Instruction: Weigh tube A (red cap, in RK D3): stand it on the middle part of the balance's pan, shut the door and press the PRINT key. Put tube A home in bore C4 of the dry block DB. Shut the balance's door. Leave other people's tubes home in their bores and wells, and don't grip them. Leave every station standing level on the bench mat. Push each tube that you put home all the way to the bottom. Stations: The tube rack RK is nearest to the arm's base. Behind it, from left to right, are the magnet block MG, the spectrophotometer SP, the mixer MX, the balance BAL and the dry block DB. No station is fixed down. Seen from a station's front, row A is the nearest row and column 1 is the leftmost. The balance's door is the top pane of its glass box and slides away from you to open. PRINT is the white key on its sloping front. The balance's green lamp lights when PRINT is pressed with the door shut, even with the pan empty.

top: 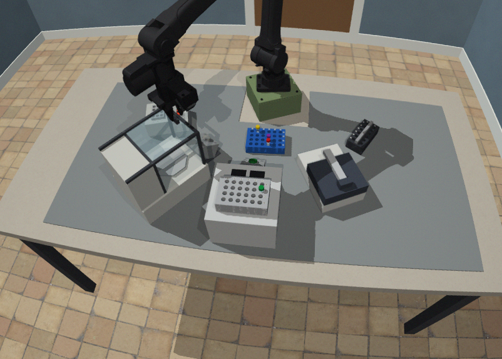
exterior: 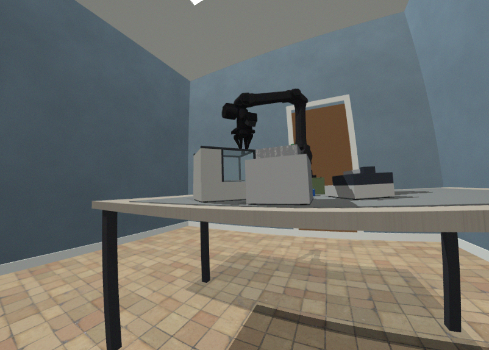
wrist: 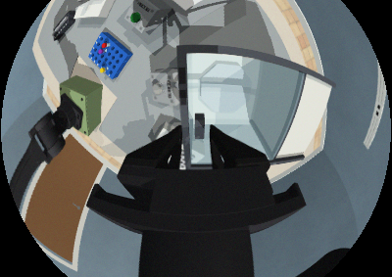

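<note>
Tube A [top: 268, 140], with a red cap, stands in the blue rack RK [top: 265, 140]; it also shows in the wrist view [wrist: 104, 47]. The balance BAL [top: 151, 164] is a glass box with a white rear housing. Its top pane [top: 162, 138] lies over the box. My gripper [top: 174, 118] [exterior: 242, 145] points down at the pane's edge nearest the arm, just above the frame. In the wrist view its fingers stand a little apart, with the pane's edge and a small grey handle seen between them. Nothing is held. The dry block DB [top: 156, 114] is partly hidden behind the gripper.
The mixer MX [top: 243, 197] holds a green-capped tube [top: 261, 187]. The spectrophotometer SP [top: 336, 181] and magnet block MG [top: 362, 135] stand to the right. Yellow [top: 257, 126] and magenta [top: 268, 135] capped tubes stand in the rack. A small red item [top: 178, 112] shows by DB.
</note>
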`<state>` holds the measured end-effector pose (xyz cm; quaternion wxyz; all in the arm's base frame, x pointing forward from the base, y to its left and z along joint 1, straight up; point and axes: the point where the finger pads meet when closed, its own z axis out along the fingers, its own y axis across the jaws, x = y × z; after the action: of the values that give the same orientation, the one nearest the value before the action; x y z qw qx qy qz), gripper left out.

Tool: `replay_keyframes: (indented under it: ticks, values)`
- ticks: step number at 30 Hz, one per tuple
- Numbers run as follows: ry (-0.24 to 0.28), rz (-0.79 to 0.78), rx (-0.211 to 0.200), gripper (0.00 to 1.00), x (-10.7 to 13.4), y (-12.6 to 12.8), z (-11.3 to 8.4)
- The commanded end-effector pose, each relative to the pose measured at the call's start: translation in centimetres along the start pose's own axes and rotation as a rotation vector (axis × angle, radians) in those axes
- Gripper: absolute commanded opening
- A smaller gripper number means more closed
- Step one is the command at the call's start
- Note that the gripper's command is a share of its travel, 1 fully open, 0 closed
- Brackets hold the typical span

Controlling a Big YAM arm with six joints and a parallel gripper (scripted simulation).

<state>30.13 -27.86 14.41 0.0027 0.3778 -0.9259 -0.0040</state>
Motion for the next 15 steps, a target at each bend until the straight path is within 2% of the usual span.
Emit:
replay_keyframes:
  ticks: [1,2,5,7,9,10,15]
  values:
    - [-0.002,-0.009,0.029,0.30,-0.1,-1.3,0.0]
    - [-0.001,-0.009,0.012,0.30,-0.1,-0.7,0.8]
    - [-0.001,-0.009,0.012,0.30,-0.1,-0.7,1.2]
    - [-0.003,-0.009,0.039,0.30,-0.1,-1.8,0.2]
    - [-0.003,-0.008,0.040,0.30,-0.1,-1.8,0.2]
    - [-0.003,-0.002,0.046,0.30,-0.1,-1.5,-0.5]
    - [-0.003,-0.002,0.046,0.30,-0.1,-1.5,-0.5]
